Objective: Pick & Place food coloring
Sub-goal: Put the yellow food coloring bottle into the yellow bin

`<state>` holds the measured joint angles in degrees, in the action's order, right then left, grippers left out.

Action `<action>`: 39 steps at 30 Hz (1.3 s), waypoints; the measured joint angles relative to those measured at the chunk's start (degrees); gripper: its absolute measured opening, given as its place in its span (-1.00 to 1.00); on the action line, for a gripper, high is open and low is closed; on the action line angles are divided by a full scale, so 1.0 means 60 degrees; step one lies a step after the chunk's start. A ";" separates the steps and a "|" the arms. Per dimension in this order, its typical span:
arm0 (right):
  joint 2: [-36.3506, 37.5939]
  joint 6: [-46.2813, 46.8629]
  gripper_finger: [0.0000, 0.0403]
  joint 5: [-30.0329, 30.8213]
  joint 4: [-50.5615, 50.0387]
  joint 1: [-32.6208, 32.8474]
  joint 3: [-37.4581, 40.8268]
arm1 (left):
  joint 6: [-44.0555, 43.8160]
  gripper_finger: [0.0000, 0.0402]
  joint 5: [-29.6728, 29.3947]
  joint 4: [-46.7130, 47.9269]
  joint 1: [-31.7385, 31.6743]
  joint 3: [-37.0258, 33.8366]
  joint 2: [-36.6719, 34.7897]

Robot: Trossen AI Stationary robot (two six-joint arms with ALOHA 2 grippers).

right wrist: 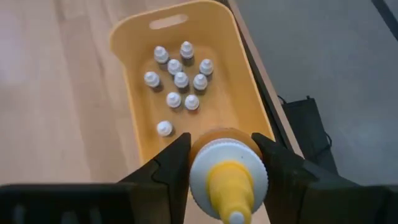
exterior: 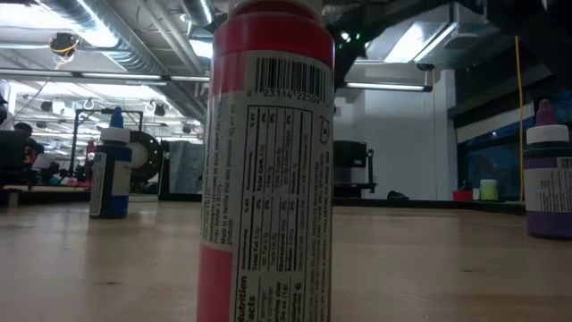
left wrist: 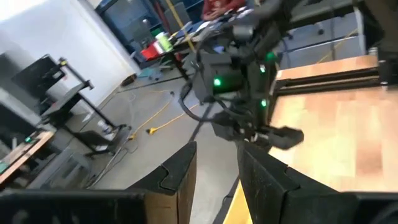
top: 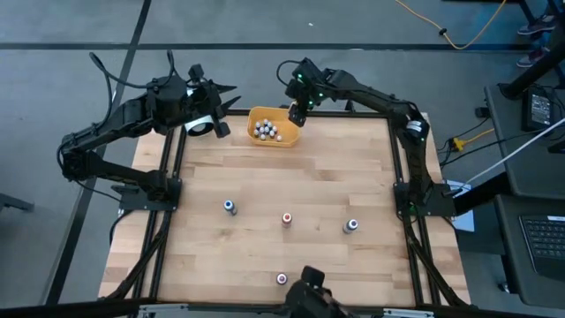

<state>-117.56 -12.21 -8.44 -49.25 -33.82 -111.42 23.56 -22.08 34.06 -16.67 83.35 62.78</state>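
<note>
Several white-capped food coloring bottles point(right wrist: 180, 81) stand in the yellow bin point(top: 287, 139) at the table's far edge. My right gripper point(top: 297, 113) hangs over the bin's right end, shut on an orange bottle with a white collar and yellow tip point(right wrist: 229, 180). More bottles stand on the wood: a blue-capped one point(top: 229, 207), a red-capped one point(top: 287, 218), a bluish one point(top: 351, 225) and one near the front edge point(top: 282, 278). My left gripper point(top: 228, 99) waits open, off the far-left corner beside the bin, with nothing between its fingers point(left wrist: 177, 171). My right gripper pinches the orange bottle's body point(right wrist: 224, 135), just below the white collar, between its two fingers point(right wrist: 169, 165). The fingers slant down from above. The bottle is lifted clear over the bin point(right wrist: 249, 99), roughly upright, its yellow tip toward the wrist.
A big white cylinder point(top: 201, 126) sits under my left arm at the far-left corner. Dark frame rails point(top: 402, 177) run along the table's sides. In the low view the red bottle point(exterior: 268, 161) stands close, with a blue one point(exterior: 112, 174) and a purple one point(exterior: 547, 179) behind.
</note>
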 joint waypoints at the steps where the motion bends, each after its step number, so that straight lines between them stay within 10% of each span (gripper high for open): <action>1: -0.0137 -0.0067 -0.23 -0.0024 0.0098 -0.0045 0.0000 | -0.0072 -0.44 -0.0118 0.0000 0.0000 0.0000 0.0000; 39: -0.2147 -0.1082 -0.22 -0.0271 0.0798 -0.0390 0.0007 | -0.0902 -0.42 -0.0901 0.0016 0.0000 0.0000 0.0147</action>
<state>-130.44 -18.70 -10.07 -44.47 -36.17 -111.37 18.15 -27.49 34.16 -16.67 83.35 63.66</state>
